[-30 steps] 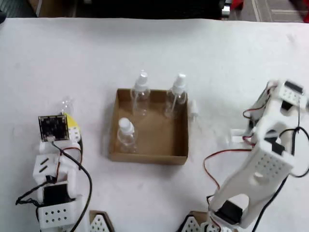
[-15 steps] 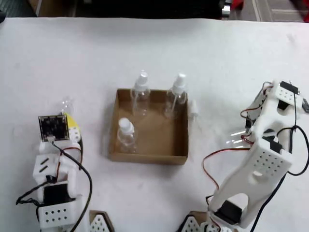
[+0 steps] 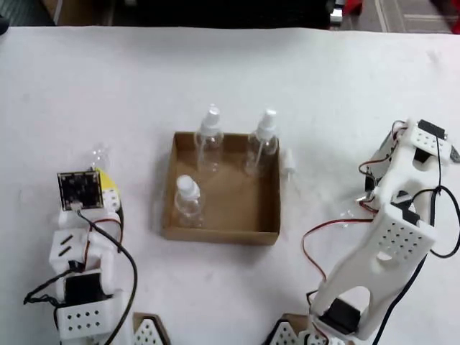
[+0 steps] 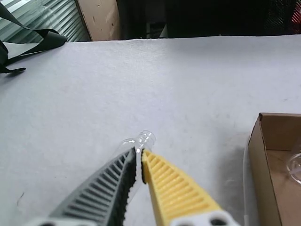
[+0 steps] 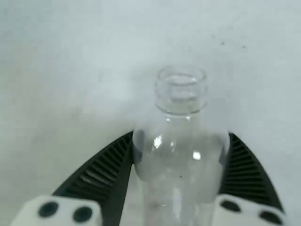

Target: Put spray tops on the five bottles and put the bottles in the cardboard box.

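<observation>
The cardboard box [image 3: 221, 231] sits mid-table and holds three upright clear bottles with white spray tops [image 3: 210, 140] [image 3: 263, 144] [image 3: 187, 198]. A loose spray top [image 3: 289, 161] lies just outside the box's right wall. My right gripper [image 5: 181, 139] is shut on an uncapped clear bottle [image 5: 181, 89], one black finger on each side of its shoulder. My left gripper [image 4: 139, 153] is shut, its grey and yellow tips together over another uncapped bottle [image 4: 146, 138] that lies on the table [image 3: 98, 153].
The box corner [image 4: 275, 141] stands close to the left gripper's side. The right arm [image 3: 399, 215] with its loose red and black wires stands right of the box. White table stretches open behind the box.
The right arm's wrist has shifted slightly left and toward the back. The bottle beside it has moved with it. The left arm and the box's bottles have not moved.
</observation>
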### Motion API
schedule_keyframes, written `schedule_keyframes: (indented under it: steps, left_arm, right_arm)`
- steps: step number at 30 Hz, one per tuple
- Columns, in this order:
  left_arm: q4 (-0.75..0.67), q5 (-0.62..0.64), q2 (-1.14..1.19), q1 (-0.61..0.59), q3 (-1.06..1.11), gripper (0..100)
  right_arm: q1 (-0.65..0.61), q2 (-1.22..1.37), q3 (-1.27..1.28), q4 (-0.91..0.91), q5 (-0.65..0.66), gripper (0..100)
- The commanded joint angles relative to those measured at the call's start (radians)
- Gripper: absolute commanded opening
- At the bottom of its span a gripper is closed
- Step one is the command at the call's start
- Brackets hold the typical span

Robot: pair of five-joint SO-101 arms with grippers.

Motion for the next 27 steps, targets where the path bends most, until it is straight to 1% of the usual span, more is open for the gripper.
schedule_keyframes:
  steps: [1,4,6,18,19,21,23,25,27]
  left_arm:
    - [0.006,-0.009,-0.019,0.015,-0.023,3]
    - [0.006,-0.009,-0.019,0.015,-0.023,3]
    - [0.006,-0.009,-0.019,0.015,-0.023,3]
    - [0.006,-0.009,-0.019,0.015,-0.023,3]
    - [0.006,-0.009,-0.019,0.015,-0.023,3]
    - [0.006,-0.009,-0.019,0.013,-0.023,3]
    - [0.006,-0.009,-0.019,0.013,-0.023,3]
    - [0.006,-0.009,-0.019,0.012,-0.023,3]
    - [0.006,-0.009,-0.019,0.012,-0.023,3]
  right_arm:
    - [-0.025,-0.004,-0.026,0.004,0.155,23.0]
    - [-0.025,-0.004,-0.035,0.001,0.253,19.3]
    - [-0.025,-0.004,-0.035,-0.004,0.284,19.1]
    - [-0.036,-0.004,-0.035,-0.004,0.292,18.7]
    - [-0.038,-0.008,-0.035,0.001,0.292,18.3]
    - [-0.041,-0.013,-0.037,0.001,0.296,14.5]
    - [-0.044,-0.013,-0.037,-0.002,0.368,8.0]
    - [-0.065,-0.013,-0.038,-0.005,0.483,1.7]
    - [-0.087,-0.012,-0.051,0.004,0.563,2.5]
